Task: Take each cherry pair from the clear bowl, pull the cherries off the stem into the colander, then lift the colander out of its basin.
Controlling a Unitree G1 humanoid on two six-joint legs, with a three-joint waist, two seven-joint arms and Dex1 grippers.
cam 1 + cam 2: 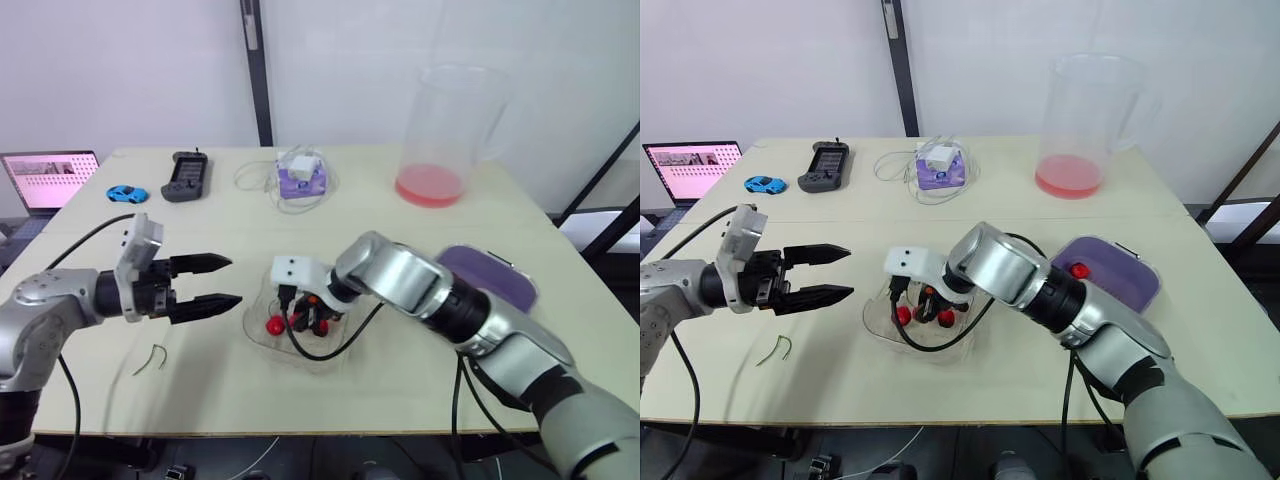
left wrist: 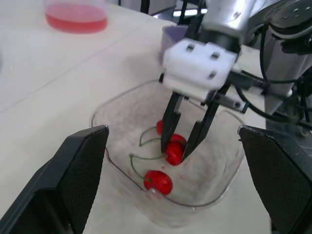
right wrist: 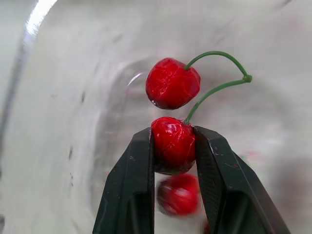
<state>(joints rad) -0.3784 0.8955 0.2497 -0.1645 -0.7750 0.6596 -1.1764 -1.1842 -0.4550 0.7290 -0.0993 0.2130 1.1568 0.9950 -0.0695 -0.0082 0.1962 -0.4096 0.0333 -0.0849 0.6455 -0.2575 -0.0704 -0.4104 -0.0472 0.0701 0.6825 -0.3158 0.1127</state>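
Cherries in the clear bowl (image 2: 210, 193), a shallow transparent dish with rounded corners, standing upright. One cherry pair (image 3: 173, 84), glossy red and joined where two curved green stems (image 3: 214, 92) meet, is near the bowl's middle. The held cherry (image 3: 173, 146) is clamped between the two black fingers of the right gripper (image 3: 173, 134), with its twin just beside it. A further cherry (image 2: 157, 181) rests by the bowl's wall. Right of the bowl, the purple colander (image 1: 1122, 272) holds a single red cherry (image 1: 1078, 269)
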